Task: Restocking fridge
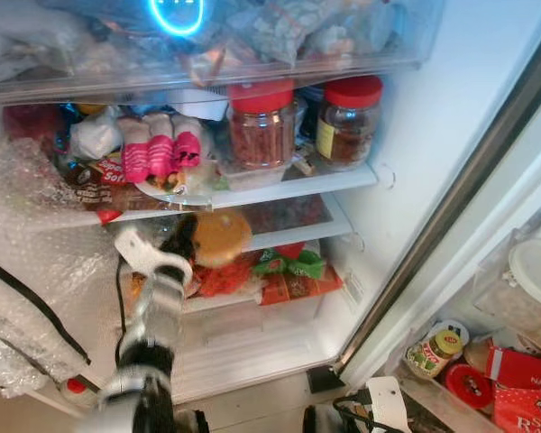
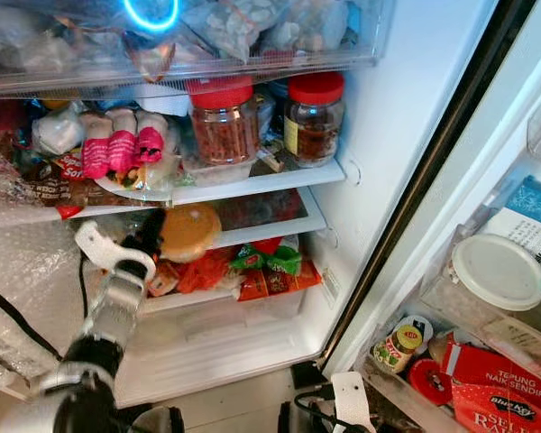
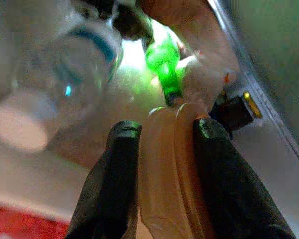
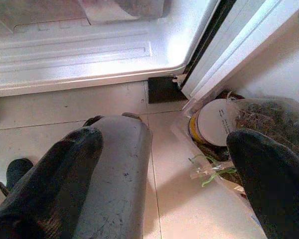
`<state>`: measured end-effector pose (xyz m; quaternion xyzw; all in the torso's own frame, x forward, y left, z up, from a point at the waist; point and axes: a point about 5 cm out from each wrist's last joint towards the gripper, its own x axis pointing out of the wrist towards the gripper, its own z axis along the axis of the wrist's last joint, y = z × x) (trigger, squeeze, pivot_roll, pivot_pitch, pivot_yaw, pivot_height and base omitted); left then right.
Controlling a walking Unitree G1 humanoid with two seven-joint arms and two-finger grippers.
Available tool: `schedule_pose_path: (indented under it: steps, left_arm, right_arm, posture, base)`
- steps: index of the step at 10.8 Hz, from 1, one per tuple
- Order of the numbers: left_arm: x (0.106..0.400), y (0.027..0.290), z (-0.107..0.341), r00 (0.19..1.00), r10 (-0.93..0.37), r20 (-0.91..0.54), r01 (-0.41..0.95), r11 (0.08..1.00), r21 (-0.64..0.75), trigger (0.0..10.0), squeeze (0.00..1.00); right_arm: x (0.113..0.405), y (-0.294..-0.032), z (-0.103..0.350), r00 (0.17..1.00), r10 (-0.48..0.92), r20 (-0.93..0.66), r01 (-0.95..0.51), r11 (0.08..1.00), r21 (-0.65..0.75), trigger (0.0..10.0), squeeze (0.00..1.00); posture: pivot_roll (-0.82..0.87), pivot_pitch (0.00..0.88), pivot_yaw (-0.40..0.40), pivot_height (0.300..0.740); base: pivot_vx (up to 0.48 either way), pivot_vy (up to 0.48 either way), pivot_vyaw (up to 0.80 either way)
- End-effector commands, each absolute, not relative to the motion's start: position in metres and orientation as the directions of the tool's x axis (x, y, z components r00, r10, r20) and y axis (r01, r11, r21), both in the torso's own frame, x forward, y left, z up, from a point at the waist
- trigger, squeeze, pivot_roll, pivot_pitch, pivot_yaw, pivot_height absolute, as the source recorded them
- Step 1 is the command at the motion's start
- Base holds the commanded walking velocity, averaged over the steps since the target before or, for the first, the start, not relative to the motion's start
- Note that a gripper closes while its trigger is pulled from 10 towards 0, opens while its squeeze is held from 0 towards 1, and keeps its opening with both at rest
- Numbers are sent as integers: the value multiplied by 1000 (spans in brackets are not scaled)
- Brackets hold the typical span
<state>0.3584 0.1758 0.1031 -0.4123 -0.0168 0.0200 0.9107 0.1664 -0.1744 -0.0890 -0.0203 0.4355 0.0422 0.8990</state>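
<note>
- The left pincer (image 1: 191,242) reached into the open fridge at the middle shelf (image 1: 307,236), its two black fingers (image 3: 114,184) clamped on either side of a round, tan-orange tub (image 1: 221,236), which it held at the shelf's front edge, above the red and green packets (image 1: 288,271) below.
- To finish the placing well, the tub likely needed pushing deeper until its base sat flat on the shelf, and only then should the fingers have let go; released at the lip, it could tip onto the packets.
- Above, a plate of pink-wrapped sausages (image 1: 162,158) and two red-lidded jars (image 1: 261,122) crowded the upper shelf, so the arm had little room overhead and a low, level approach looked safest.
- Bubble wrap (image 1: 36,234) lined the fridge's left side just beside the arm; a straight withdrawal would have avoided snagging it.
- The right pincer (image 4: 164,184) hung idle near the floor by the door, its fingers spread wide with nothing between them.
- Further right, the door bin (image 2: 487,361) carried a small yellow-lidded jar (image 2: 398,343) and red cartons.
</note>
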Motion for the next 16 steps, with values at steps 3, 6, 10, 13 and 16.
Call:
schedule_pose_path:
  steps: [3, 6, 10, 13, 16]
  left_arm:
    - [366, 178, 110, 995, 95, 19, -49, 661, -749, 10000, 0]
    - [369, 173, 106, 992, 121, -18, -91, 635, -767, 10000, 0]
    - [366, 171, 97, 986, 158, -62, -150, 648, -747, 10000, 0]
    - [366, 167, 96, 987, 149, -63, -146, 654, -742, 10000, 0]
    - [367, 167, 99, 987, 152, -55, -142, 653, -744, 10000, 0]
  right_arm:
    - [122, -171, -108, 466, 60, -883, -99, 995, 16, 10000, 0]
    - [122, -172, -108, 467, 60, -882, -98, 995, 16, 10000, 0]
    - [123, -171, -108, 473, 64, -879, -96, 995, 20, 10000, 0]
    - [123, -171, -108, 474, 64, -878, -95, 995, 21, 10000, 0]
    - [122, -171, -108, 473, 65, -879, -97, 995, 21, 10000, 0]
  posture:
    - [-198, 87, -11, 631]
    - [-200, 89, -13, 631]
    - [-199, 91, -12, 631]
    - [-199, 89, -9, 631]
    - [-197, 87, -10, 631]
  base:
    - [0, 0, 0]
    - [0, 0, 0]
    - [0, 0, 0]
    - [0, 0, 0]
    - [0, 0, 0]
